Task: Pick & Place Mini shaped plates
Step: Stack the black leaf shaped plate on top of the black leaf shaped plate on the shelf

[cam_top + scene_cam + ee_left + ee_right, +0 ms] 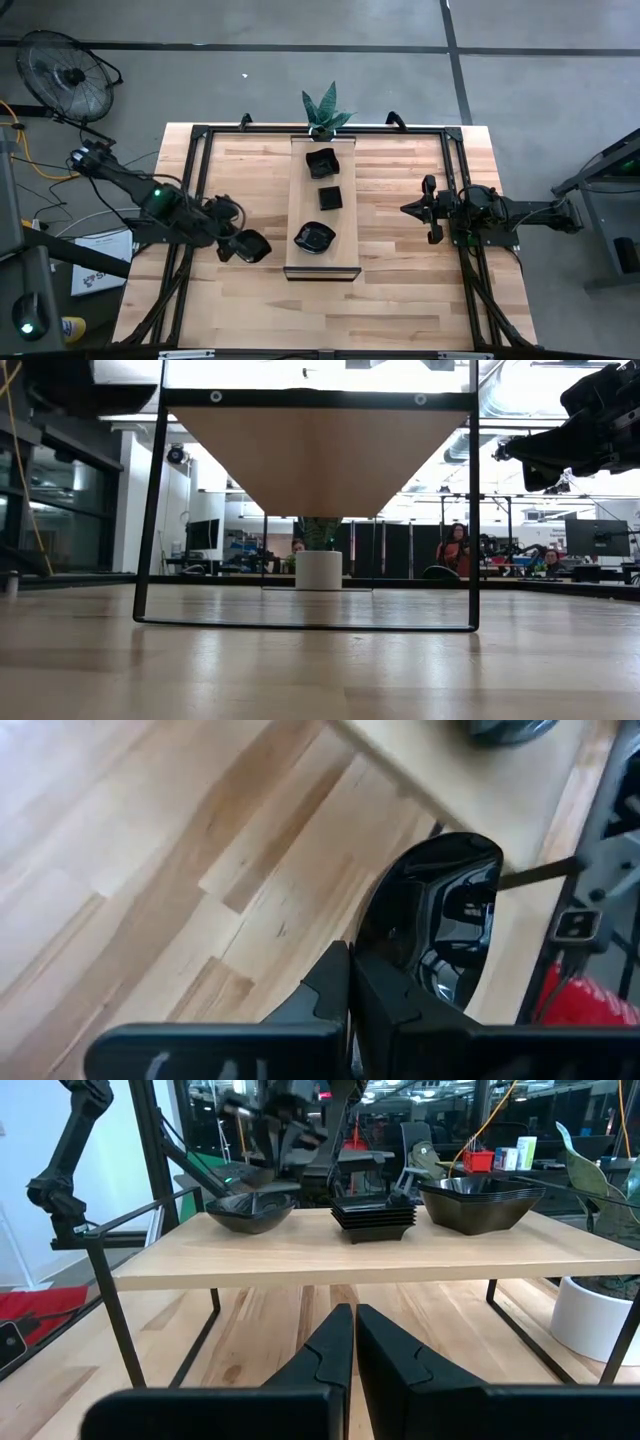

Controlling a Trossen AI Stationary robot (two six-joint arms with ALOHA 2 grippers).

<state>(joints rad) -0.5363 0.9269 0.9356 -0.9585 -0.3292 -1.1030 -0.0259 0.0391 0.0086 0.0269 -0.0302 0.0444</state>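
L hand [237,245] clamped on black plate [252,246], just left of board [300,215] w/ three plate stacks. R hand [428,209] pinched together, empty, over table [400,290] right of board.

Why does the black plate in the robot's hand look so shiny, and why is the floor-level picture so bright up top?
In the left wrist view, the glossy black plate mirrors lights and nearby things. In the low view, bright ceiling lights wash out the room behind, leaving the raised wooden board shaded underneath.
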